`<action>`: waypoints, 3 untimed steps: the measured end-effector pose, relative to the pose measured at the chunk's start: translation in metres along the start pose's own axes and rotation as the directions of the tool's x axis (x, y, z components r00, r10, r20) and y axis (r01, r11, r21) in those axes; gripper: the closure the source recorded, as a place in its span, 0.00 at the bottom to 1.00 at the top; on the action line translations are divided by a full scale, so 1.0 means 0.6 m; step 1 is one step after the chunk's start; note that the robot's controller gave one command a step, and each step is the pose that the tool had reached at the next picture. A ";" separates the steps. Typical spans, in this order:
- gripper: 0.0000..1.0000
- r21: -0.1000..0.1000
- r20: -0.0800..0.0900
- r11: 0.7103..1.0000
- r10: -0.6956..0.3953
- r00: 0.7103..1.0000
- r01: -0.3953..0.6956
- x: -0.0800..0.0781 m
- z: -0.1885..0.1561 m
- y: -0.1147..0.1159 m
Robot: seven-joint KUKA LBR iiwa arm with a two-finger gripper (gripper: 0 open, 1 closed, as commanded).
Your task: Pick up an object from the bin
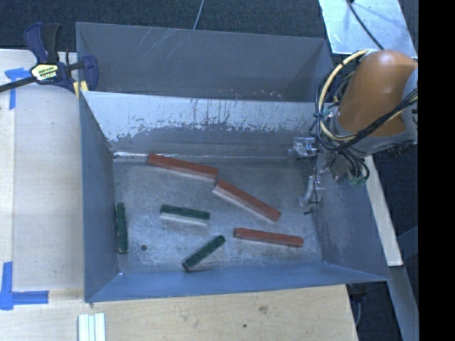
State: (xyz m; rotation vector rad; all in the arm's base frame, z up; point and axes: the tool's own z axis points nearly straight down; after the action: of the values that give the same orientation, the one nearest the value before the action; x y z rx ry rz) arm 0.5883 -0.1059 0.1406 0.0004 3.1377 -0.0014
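Note:
My gripper [310, 203] hangs at the right side of the bin, close to the right wall, with nothing seen in it. Nearest to it, just to its left, a red-brown bar [247, 199] lies slanted on the floor. Another red-brown bar [268, 238] lies below and left of the gripper, near the front wall. Both bars are apart from the gripper.
A third red-brown bar [183, 166] rests along the back wall. Three dark green bars lie further left: one mid-floor [185, 214], one slanted near the front [204, 252], one upright along the left wall [121, 226]. The arm with its orange cover and cables stands over the right rim.

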 end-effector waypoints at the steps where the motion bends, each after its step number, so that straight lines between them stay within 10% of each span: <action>1: 0.00 0.000 0.002 0.999 -0.042 0.999 0.042 0.114 0.085 0.053; 3: 0.00 0.000 0.000 1.000 0.028 1.000 -0.028 0.155 0.051 0.071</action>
State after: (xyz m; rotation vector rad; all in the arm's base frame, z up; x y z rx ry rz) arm 0.4955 -0.0636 0.1098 0.0451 3.1374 -0.0007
